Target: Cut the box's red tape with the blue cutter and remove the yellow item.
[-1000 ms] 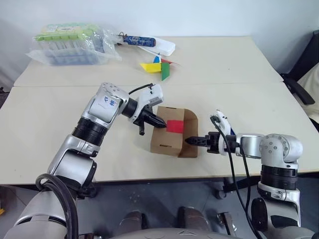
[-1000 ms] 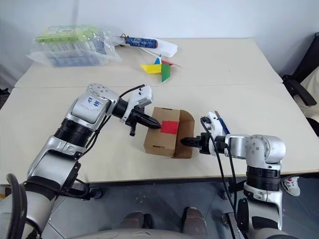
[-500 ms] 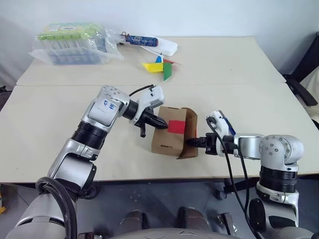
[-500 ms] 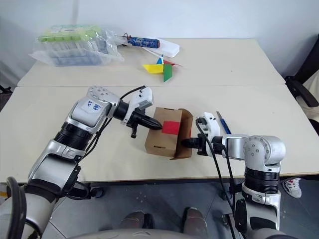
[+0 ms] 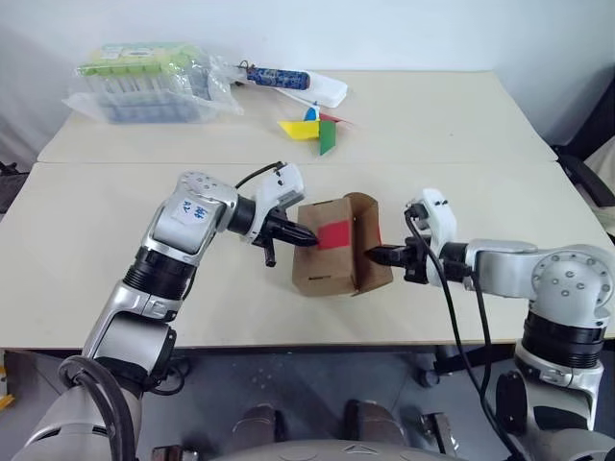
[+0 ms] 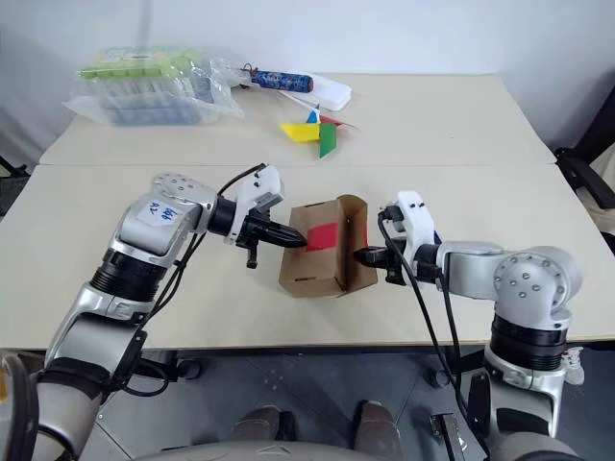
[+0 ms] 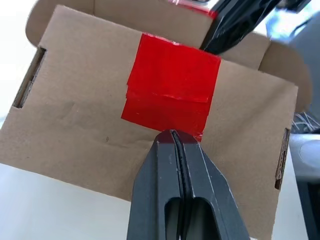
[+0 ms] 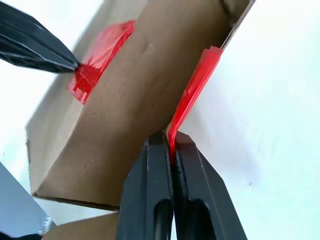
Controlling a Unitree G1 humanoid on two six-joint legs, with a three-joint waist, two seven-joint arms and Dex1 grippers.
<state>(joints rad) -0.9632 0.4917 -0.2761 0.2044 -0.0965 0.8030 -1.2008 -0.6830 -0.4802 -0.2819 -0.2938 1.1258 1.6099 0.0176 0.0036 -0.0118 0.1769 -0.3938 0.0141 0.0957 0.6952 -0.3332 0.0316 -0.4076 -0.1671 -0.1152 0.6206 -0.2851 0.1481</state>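
Head views: box [image 5: 332, 248] tilted on table [image 5: 86, 240] between both grippers; pinwheel [image 5: 312, 127] and plastic package [image 5: 144, 82] well behind.
Left wrist view: left gripper [image 7: 172, 134] fingers closed, tips touching lower edge of red tape [image 7: 170, 87].
Right wrist view: right gripper [image 8: 170, 136] fingers clamped on loose red tape strip at flap.
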